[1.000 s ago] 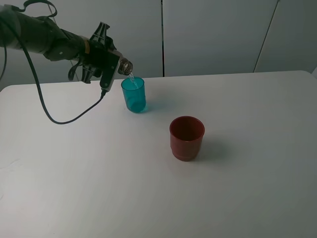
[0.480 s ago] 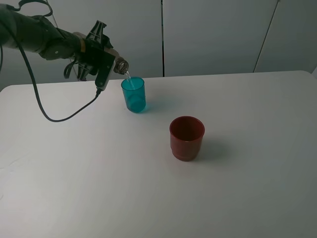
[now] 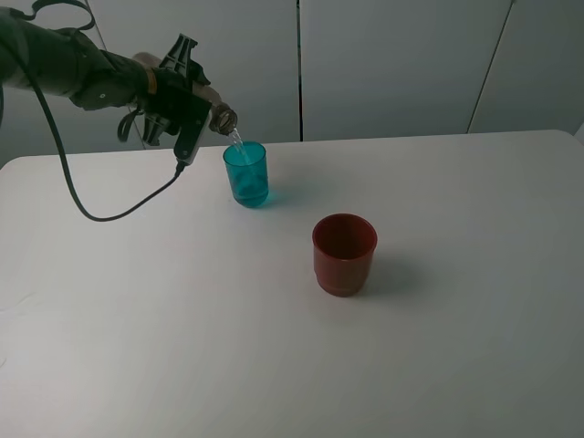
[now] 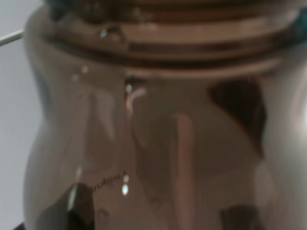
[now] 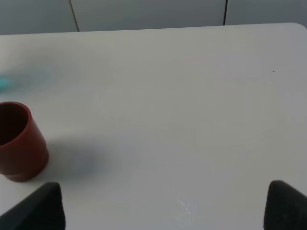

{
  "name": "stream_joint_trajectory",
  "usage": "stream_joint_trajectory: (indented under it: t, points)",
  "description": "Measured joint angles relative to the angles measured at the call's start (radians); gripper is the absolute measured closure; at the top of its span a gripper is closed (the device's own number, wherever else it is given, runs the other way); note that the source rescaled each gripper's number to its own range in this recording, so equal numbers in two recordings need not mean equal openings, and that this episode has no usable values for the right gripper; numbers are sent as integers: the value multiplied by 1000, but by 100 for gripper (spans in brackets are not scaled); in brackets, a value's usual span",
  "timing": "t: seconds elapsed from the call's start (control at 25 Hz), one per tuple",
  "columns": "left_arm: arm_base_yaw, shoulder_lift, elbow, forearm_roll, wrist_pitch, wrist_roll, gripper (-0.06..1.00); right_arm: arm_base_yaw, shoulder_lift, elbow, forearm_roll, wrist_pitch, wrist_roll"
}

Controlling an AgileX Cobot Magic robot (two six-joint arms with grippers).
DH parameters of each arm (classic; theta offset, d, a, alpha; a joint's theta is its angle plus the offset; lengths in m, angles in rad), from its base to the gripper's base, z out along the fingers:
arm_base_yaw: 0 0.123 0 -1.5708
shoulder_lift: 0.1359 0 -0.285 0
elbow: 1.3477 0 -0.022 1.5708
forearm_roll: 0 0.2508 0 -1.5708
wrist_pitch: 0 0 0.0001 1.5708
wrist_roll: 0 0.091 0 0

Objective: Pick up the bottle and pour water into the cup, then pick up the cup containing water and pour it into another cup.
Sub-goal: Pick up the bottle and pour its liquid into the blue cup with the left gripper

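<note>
The left fingers [image 3: 192,117] clamp the tilted bottle [image 3: 224,117], mouth just above the cup [image 3: 246,175]; the right fingers [image 5: 43,206] gape empty. Tilting too far could overshoot the rim, spilling.

Left arm [image 3: 64,64], upper left of frame: dark grey-black, rounded segs, tan band [image 3: 151,82] nr wrist. Left gripper [image 3: 196,111]: black, angular, ribbed fin on top. Thin black cable [image 3: 91,214] loops below it. Right gripper [image 5: 163,206]: two dark, blurred fingers [image 5: 41,208] at lower corners.
</note>
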Motion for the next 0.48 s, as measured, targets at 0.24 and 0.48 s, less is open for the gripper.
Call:
stream_joint_trajectory:
  t: [0.24, 0.48]
  points:
    - [2, 0, 0, 0, -11, 38, 94, 0, 0, 0, 0, 0, 0]
    - [6, 0, 0, 0, -28, 68, 94, 0, 0, 0, 0, 0, 0]
